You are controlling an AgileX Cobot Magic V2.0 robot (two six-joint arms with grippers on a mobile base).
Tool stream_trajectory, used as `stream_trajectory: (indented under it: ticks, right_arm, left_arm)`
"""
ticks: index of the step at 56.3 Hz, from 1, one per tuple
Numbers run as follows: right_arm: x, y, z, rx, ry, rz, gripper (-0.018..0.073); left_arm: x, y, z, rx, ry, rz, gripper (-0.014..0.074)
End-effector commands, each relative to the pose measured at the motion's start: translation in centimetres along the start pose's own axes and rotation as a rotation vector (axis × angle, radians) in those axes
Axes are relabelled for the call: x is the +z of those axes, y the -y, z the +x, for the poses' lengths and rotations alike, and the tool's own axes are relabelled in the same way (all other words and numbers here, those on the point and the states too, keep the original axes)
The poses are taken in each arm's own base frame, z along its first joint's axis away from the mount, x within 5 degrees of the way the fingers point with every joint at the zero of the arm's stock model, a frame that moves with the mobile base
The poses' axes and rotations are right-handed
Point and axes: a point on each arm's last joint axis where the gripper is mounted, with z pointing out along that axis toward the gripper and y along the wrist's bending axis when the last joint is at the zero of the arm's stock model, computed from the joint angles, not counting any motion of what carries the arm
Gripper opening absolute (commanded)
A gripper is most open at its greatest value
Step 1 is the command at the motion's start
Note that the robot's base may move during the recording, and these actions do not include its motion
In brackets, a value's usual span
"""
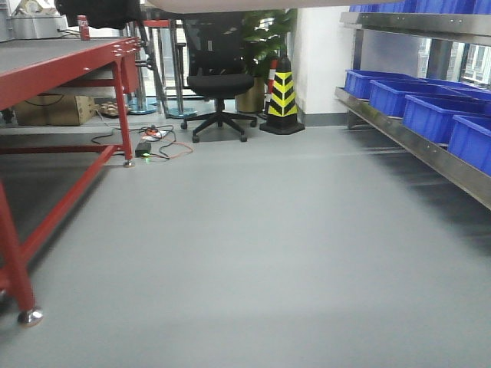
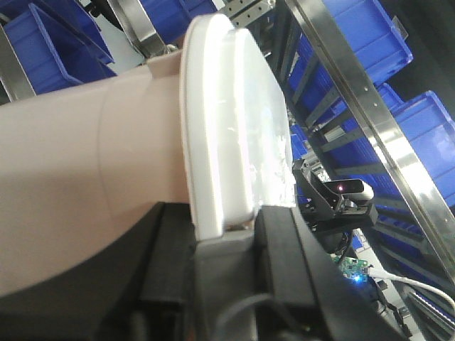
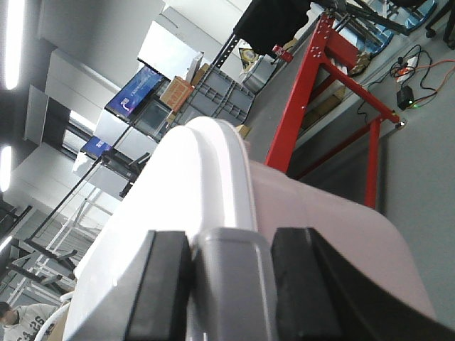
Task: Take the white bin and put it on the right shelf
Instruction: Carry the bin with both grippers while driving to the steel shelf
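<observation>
Front view: the white bin (image 1: 230, 3) showed only as a pale sliver along the top edge, above the grey floor (image 1: 253, 253). The right shelf (image 1: 418, 146) with its blue crates (image 1: 430, 115) stood off to the side.

Left wrist: the left gripper (image 2: 227, 238) was clamped on the bin's lidded end (more crates crowding behind).

Right wrist: the right gripper (image 3: 231, 277) clenched the opposite end, with the red table (image 3: 313, 121) beyond.

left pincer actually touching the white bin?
Touching. The left wrist view shows the left pincer closed on the white bin, with the black fingers pressed flush against its near end and no gap visible.
</observation>
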Motion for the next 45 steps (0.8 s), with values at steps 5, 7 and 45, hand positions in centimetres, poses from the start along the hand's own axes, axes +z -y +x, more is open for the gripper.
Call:
stream_trajectory:
  ticks: [5, 7, 45]
  right_arm:
    - [-0.89, -4.64, 0.6, -0.018, -0.063, -0.201, 0.006]
    - [-0.89, -4.64, 0.6, -0.018, -0.063, -0.201, 0.006]
    - [-0.88, -4.64, 0.59, -0.018, -0.063, -0.201, 0.006]
  left_arm:
    - [-0.13, 5.66, 1.66, 0.079, -0.144, 0.264, -0.0126]
    - [-0.13, 5.66, 1.66, 0.079, -0.144, 0.264, -0.0126]
    - [-0.13, 5.66, 1.64, 0.079, -0.143, 0.263, -0.0126]
